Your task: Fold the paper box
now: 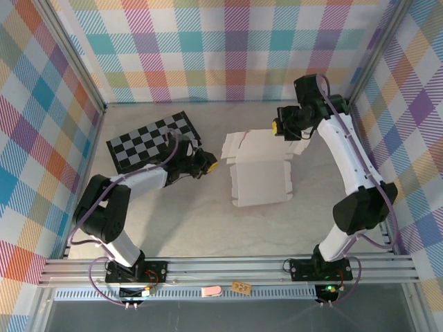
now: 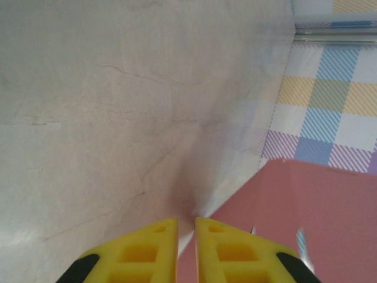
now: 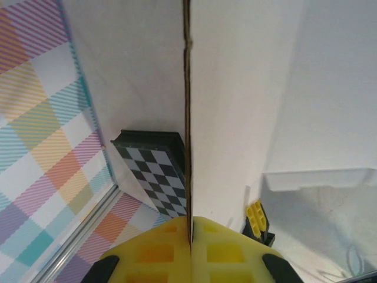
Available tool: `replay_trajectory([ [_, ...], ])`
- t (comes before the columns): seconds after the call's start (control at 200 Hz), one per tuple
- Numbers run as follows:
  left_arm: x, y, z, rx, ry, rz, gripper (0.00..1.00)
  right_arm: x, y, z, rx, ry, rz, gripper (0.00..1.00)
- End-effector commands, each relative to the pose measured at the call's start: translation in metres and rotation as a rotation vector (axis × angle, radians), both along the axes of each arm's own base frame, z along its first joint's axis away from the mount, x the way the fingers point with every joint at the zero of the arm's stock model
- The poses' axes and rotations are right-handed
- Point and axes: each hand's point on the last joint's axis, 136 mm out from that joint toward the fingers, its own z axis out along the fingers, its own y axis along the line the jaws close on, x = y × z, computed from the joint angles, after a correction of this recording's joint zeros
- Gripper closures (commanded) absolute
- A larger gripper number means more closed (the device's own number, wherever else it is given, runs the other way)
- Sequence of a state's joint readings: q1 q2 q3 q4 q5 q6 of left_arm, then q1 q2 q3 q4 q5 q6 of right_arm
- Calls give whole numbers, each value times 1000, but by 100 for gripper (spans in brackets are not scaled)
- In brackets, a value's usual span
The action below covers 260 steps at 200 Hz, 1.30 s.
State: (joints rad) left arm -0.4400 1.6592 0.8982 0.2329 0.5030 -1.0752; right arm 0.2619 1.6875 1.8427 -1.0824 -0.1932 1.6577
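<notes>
**A:** Since we're going left to right in the top view, what's first?

**B:** Checkered board (image 1: 154, 140), lying on the table (image 1: 201, 228), upper left of centre.

**A:** Left arm?

**B:** The left gripper (image 1: 210, 166) sits just right of the board, near the left edge of the paper box (image 1: 261, 181). Can't tell if they touch. In the left wrist view its yellow fingers (image 2: 147, 256) are nearly together with a narrow gap and nothing in it. A pink face of the box (image 2: 318, 224) fills the lower right.

**A:** The box itself?

**B:** Centre of the table, pale side up. The main panel looks flat, and flaps stand up along its far edge.

**A:** Right side?

**B:** The right gripper (image 1: 277, 128) is at the upper right flap. In the right wrist view it is clamped (image 3: 189, 227) on a thin cardboard edge that runs straight up the frame, pale panel (image 3: 235, 88) to the right. The board (image 3: 156, 171) is at lower left.
</notes>
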Motion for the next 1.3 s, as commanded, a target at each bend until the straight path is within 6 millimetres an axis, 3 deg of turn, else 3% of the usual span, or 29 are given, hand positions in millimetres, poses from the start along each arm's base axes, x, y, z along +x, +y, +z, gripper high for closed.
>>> replay_trajectory([
  [0.0,22,-11,30,-146,-185,60,81,4,3,20,48,-34,-14,100],
  [0.095,29,-4,21,-133,-222,111,77,7,3,18,52,-26,-16,100],
  [0.275,31,-17,6,-263,-240,145,79,11,0,8,52,2,-35,100],
  [0.575,15,-38,16,-330,-290,135,79,21,-2,-6,70,23,-67,100],
  [0.955,-3,-44,35,-317,-318,138,78,27,0,-18,115,12,-95,100],
  [1.295,-18,-41,23,-288,-274,143,78,32,-7,-16,124,-19,-118,100],
])
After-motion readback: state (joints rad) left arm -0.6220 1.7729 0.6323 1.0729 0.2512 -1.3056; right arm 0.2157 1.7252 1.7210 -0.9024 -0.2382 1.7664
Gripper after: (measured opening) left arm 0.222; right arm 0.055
